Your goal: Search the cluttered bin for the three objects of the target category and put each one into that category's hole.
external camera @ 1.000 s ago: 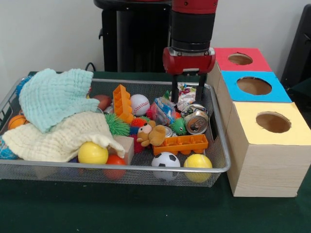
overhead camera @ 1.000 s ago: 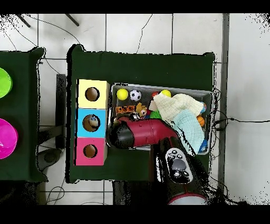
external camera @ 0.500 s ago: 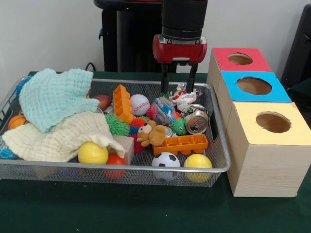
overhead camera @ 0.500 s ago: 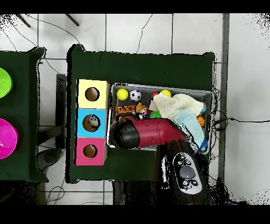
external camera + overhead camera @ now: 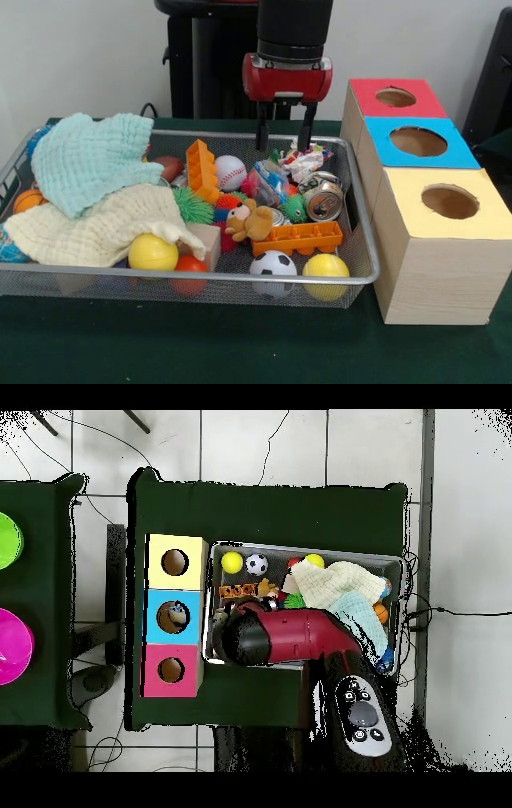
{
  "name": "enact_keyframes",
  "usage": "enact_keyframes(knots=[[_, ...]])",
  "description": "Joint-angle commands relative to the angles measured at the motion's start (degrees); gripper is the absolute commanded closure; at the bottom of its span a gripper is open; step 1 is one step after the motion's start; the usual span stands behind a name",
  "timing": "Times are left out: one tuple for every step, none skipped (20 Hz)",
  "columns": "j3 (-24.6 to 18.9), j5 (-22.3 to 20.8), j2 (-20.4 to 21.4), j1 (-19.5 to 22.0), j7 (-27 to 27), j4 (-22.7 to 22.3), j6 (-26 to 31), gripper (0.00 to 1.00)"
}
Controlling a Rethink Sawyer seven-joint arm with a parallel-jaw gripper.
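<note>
The gripper (image 5: 284,137) hung above the far rim of the bin (image 5: 362,232), its two dark fingers (image 5: 262,136) apart with nothing between them, their tips just over a crumpled wrapper (image 5: 306,162) at the bin's back right. The wire bin sat on the green worktop (image 5: 240,344), crowded with things: a pale green cloth (image 5: 88,160) lay over a cream cloth (image 5: 96,224) on the left side, and a yellow ball (image 5: 152,253) with a red ball (image 5: 190,266) beside it showed at the front under the cream one. A baseball (image 5: 230,172) lay next to an upright orange block (image 5: 201,170), and a small teddy bear (image 5: 250,222) rested against a flat orange block (image 5: 298,237). A dented can (image 5: 323,200) lay on its side near the right wall, a soccer ball (image 5: 273,265) and another yellow ball (image 5: 326,266) sat at the front right corner, and an orange ball (image 5: 27,200) peeked out at the far left. Just right of the bin stood three wooden boxes in a row; the hole (image 5: 395,97) in the red box (image 5: 395,99) was farthest back, behind the blue box (image 5: 416,142) and the yellow box (image 5: 444,240). From overhead the red arm (image 5: 290,636) stretched across the bin (image 5: 300,552), hiding the gripper, and the red-topped box's hole (image 5: 171,670) lay nearest the robot's base.
</note>
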State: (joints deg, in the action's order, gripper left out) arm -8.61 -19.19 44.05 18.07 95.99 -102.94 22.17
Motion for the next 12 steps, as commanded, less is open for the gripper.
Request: enact_keyframes(knots=[[0.4,-3.0,-2.2,1.0,1.0,2.5,4.2,0.0],[0.7,-3.3,-2.8,0.7,1.3,2.8,3.6,0.0],[1.0,-3.8,-3.3,0.4,1.3,3.2,3.4,0.0],[1.6,-4.3,-3.7,-0.1,1.5,3.5,2.9,0.0],[1.9,-4.5,-4.1,-0.2,1.7,3.6,2.5,0.0],[2.2,-4.7,-4.5,-0.4,1.8,3.8,2.1,0.0],[2.3,-4.8,-4.8,-0.3,1.9,3.7,1.6,0.0],[2.3,-4.8,-5.0,-0.3,2.0,3.7,1.3,0.0],[2.3,-4.9,-5.2,-0.3,2.1,3.7,0.9,0.0],[2.2,-5.0,-5.6,-0.3,2.3,3.9,0.7,0.0],[2.3,-5.1,-6.2,-0.4,2.6,4.0,0.2,0.0],[2.3,-5.2,-6.6,-0.7,3.0,4.2,-0.1,0.0]])
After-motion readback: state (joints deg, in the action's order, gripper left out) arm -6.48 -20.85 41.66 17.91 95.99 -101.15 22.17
